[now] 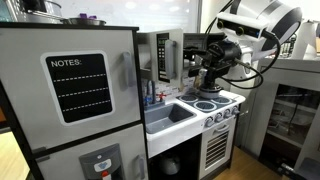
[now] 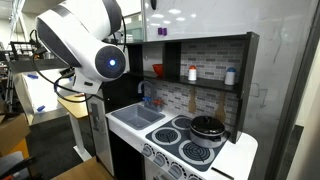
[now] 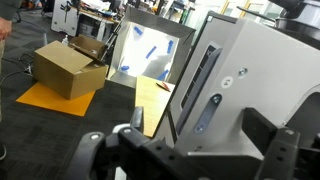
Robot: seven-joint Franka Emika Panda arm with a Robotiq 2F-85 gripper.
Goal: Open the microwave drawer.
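Our black two-finger claw [image 3: 195, 152] stands wide open and holds nothing. We see the white microwave door [image 3: 250, 80] above the white counter [image 2: 243, 150] back edge, just ahead; its long grey handle [image 3: 205, 90] runs nearly upright, slightly left of the claw.

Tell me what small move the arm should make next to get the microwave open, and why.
Probably ease the gripper forward toward the long handle on the white door. In the wrist view the gripper looks open and empty, with the handle ahead and untouched, so closing now would grasp nothing.
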